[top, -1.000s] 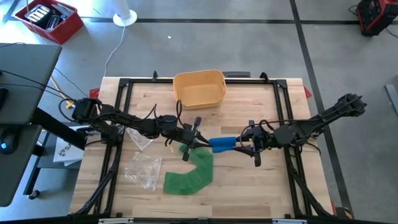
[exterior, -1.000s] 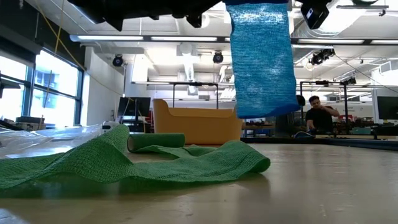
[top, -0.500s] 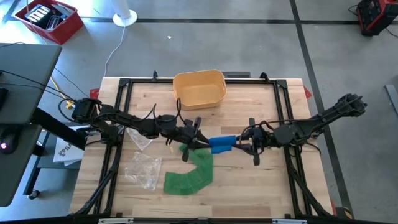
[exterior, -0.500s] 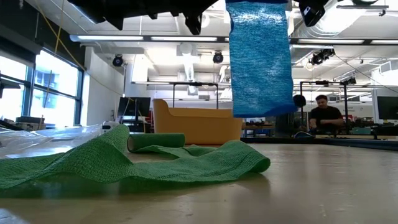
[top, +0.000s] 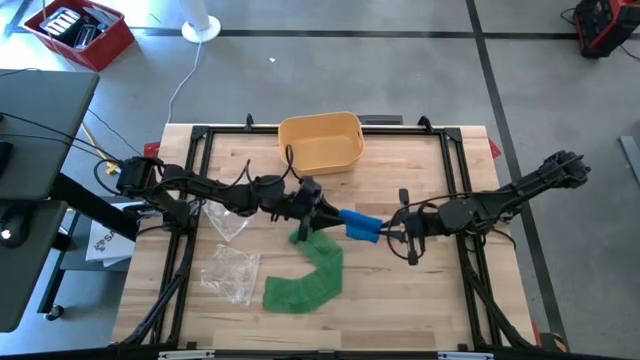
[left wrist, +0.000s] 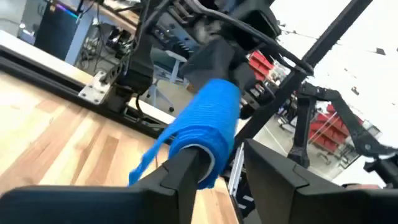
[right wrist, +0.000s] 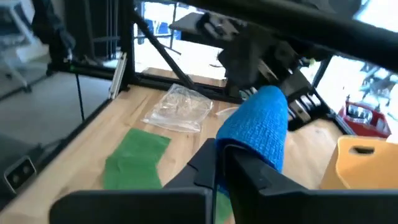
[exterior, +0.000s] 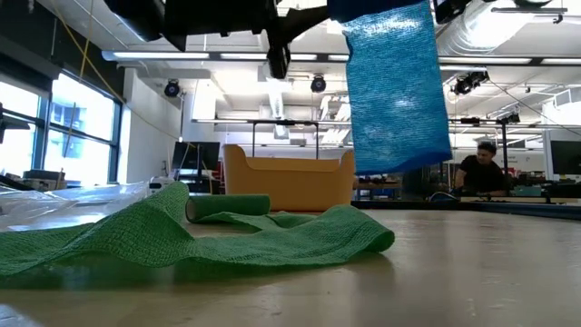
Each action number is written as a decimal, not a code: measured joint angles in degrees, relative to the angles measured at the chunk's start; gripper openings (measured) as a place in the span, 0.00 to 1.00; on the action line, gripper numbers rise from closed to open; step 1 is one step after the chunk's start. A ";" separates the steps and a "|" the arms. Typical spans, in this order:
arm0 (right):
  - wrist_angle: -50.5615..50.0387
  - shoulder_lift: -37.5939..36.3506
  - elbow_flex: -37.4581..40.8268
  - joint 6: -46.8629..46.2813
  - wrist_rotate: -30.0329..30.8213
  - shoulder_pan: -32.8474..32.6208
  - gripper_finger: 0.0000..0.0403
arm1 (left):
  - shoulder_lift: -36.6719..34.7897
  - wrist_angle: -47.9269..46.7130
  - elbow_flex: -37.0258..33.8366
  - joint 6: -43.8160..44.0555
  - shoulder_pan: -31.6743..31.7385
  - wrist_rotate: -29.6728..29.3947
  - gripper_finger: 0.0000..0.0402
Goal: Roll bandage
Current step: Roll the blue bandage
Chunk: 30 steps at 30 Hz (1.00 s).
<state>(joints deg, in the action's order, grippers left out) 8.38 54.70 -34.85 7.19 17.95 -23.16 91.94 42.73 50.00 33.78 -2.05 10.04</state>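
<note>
We are mid-roll on the blue bandage [top: 361,224], held up in the air between our two arms over the middle of the surface [top: 440,300]. Our right tool [top: 388,233] is clenched on the right end of the roll, fingers pinched tight on the wound fabric in the right wrist view. Our left tool [top: 325,213] sits at the roll's left end with its fingers spread; one finger [left wrist: 186,177] lies against the roll's end in the left wrist view, the other stands clear, so we read it as released, not gripping. From table height a loose blue tail hangs down from the roll, clear of the surface.

Below and a little to the left lies the green bandage [top: 305,280], partly unrolled, flat on the surface. The yellow basket [top: 320,140] waits at the far side, and a clear plastic wrapper [top: 232,272] lies on the left.

Our guess at the step: a re-grip between turns. Next, the left tool must close again on its end without knocking the roll, so the hanging tail winds on snug and straight.
</note>
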 joint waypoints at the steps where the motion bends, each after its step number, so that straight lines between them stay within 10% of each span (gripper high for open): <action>1: -0.01 0.00 0.00 1.48 -0.15 0.00 0.03 | 0.00 -0.02 0.00 0.42 0.08 0.01 0.27; 13: -3.02 0.00 0.00 19.48 0.08 -0.11 0.08 | 0.02 -0.03 0.00 -0.01 0.83 4.95 0.03; 30: -2.08 0.00 0.00 -20.36 2.73 0.31 0.44 | -0.04 -0.35 0.00 -28.02 -0.88 7.11 0.00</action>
<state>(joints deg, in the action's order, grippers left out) 6.30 54.70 -34.85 -13.17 20.68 -22.85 91.90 42.38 50.00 5.77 -2.93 17.15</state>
